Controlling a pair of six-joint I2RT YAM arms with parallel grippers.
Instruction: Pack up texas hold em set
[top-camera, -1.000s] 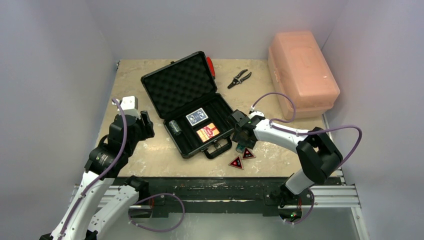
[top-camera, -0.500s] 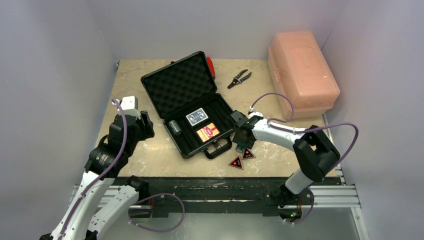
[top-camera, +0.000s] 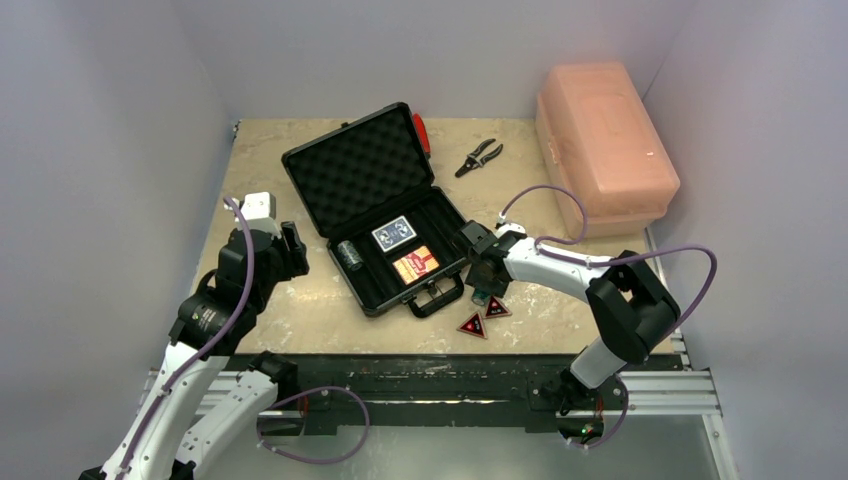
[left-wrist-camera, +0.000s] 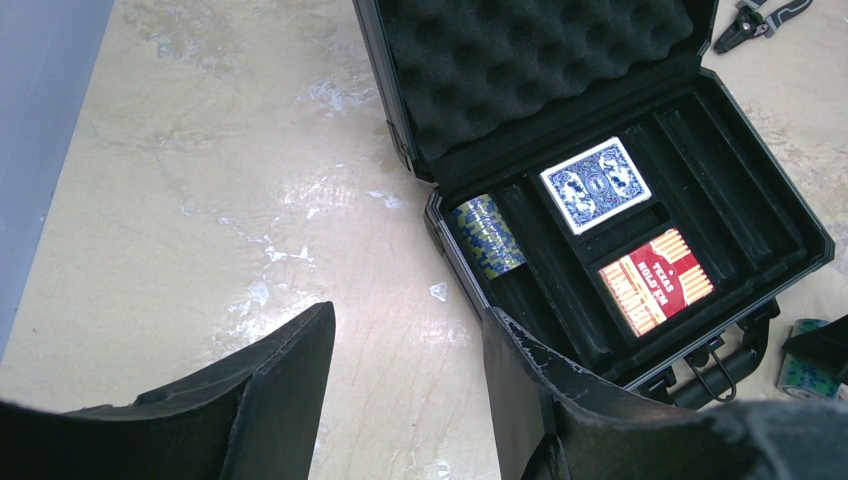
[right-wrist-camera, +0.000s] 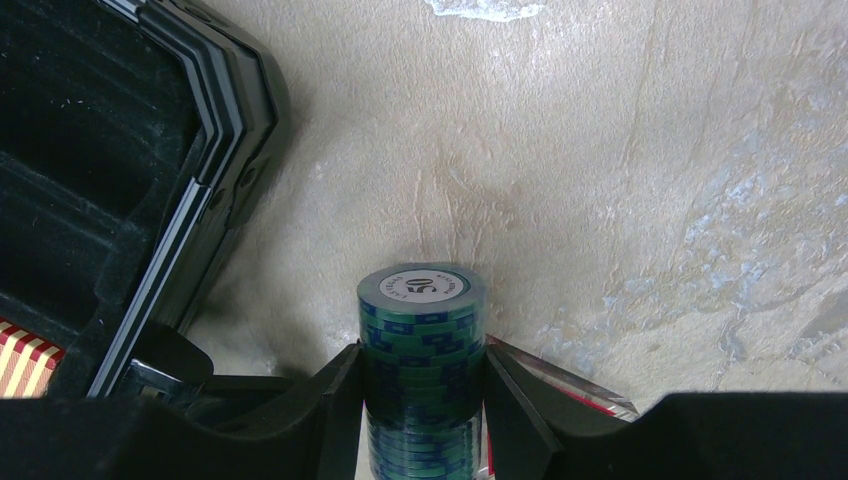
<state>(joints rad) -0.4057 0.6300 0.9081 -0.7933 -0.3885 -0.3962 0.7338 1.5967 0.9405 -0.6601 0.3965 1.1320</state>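
Observation:
The black briefcase lies open mid-table, foam lid tilted back. In its tray sit a blue deck, an orange-red deck and one teal chip roll. My right gripper is just off the case's front right corner, shut on a second teal chip roll that lies on its side on the table, fingers pressing both sides. Two red-black triangles lie beside it. My left gripper hangs open over bare table left of the case, nothing between its fingers.
A large pink plastic box stands at the back right. Pliers and a red-handled tool lie behind the case. The case's handle sticks out toward the front, close to my right gripper.
My right gripper's fingers have closed in onto the chip roll, and that arm has shifted slightly. The left arm has not moved.

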